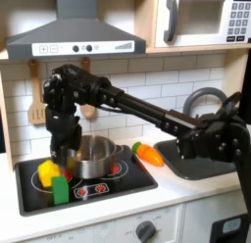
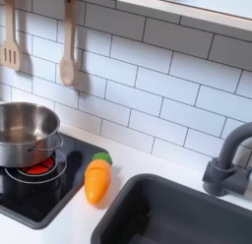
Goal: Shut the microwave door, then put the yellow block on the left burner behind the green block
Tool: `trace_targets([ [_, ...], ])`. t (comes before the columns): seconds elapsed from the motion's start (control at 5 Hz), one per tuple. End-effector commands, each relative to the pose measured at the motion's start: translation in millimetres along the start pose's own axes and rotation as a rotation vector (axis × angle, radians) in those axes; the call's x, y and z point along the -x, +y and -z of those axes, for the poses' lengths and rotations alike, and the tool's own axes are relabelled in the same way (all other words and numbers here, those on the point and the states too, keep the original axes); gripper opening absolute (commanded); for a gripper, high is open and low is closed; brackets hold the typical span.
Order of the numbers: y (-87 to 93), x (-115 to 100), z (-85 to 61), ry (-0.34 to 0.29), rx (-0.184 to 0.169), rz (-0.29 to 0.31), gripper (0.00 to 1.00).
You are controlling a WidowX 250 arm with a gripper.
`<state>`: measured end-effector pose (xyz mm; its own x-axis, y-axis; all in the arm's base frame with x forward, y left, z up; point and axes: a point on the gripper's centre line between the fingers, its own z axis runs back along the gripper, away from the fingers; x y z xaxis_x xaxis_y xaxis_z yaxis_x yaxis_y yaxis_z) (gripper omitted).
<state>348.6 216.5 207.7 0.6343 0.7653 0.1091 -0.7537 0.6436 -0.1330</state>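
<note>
In the first exterior view the microwave door [image 1: 196, 19] sits flush with the white microwave, its grey handle on the first exterior view's left. The yellow block [image 1: 45, 171] lies on the left burner of the black stovetop [image 1: 127, 178]. The green block [image 1: 61, 189] stands upright just in front of it. My gripper [image 1: 67, 159] hangs right beside the yellow block, between it and the steel pot [image 1: 94, 155]. Its fingers are dark against the pot, so their gap is unclear.
An orange carrot [image 1: 149, 154] [image 2: 95, 179] lies at the stove's right edge beside the dark sink [image 2: 182, 216] and grey faucet [image 2: 228, 159]. The pot [image 2: 24, 133] partly covers the right burner. A grey range hood [image 1: 74, 31] hangs above; a wooden spoon [image 2: 67, 53] and a spatula [image 2: 9, 36] hang on the tiles.
</note>
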Motion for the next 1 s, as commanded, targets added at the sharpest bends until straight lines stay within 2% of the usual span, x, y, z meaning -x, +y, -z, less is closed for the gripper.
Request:
trace_targets([
  [0.0,-3.0,3.3,0.5,0.001,0.003,0.009,1.0],
  [0.2,-9.2,12.4,5.9,0.021,0.008,0.033,1.0],
  [0.4,-19.0,23.9,-0.2,0.013,0.02,0.081,1.0],
  [0.8,-27.6,40.4,2.7,0.038,0.033,0.159,1.0],
])
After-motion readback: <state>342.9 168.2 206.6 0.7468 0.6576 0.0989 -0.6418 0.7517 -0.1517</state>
